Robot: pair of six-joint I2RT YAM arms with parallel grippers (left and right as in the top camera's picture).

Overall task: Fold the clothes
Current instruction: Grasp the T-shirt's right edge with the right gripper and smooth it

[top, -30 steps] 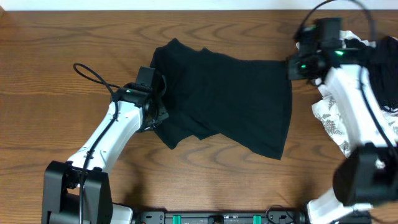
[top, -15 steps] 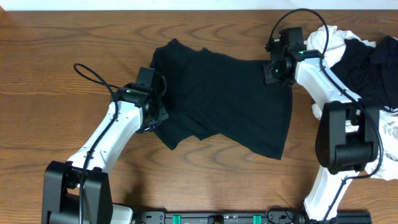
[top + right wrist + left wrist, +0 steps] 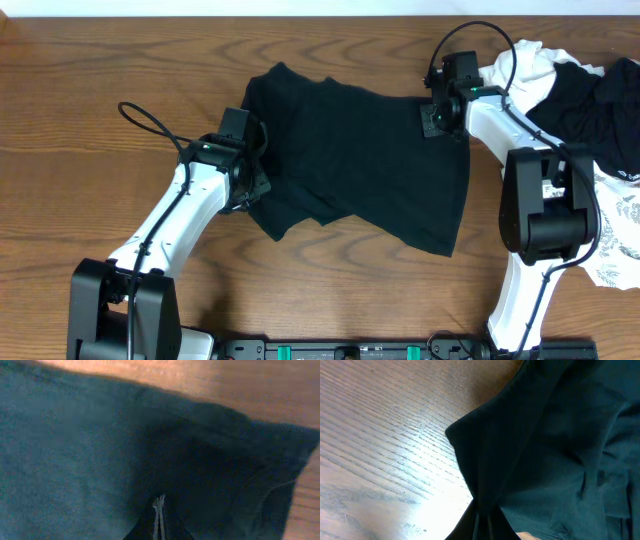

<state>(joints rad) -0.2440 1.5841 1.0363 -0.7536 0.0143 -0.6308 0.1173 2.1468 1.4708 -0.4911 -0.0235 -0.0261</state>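
Jaws, overhead: left gripper (image 3: 247, 168) sits on the left edge of the black T-shirt (image 3: 360, 160), right gripper (image 3: 437, 118) on its upper right corner; from above I cannot tell how the jaws stand.
Change, overhead: right arm has swung off the clothes pile (image 3: 585, 85), right of the T-shirt, onto that corner; left arm and T-shirt unmoved.
Surface, overhead: T-shirt lies spread and wrinkled on the wood-grain table (image 3: 100, 80).
Left wrist: jaws pressed together, pinching a fold of the T-shirt; glossy wood grain to its left.
Right wrist: jaws shut and empty over matte dark knit below the T-shirt's hem; view blurred.
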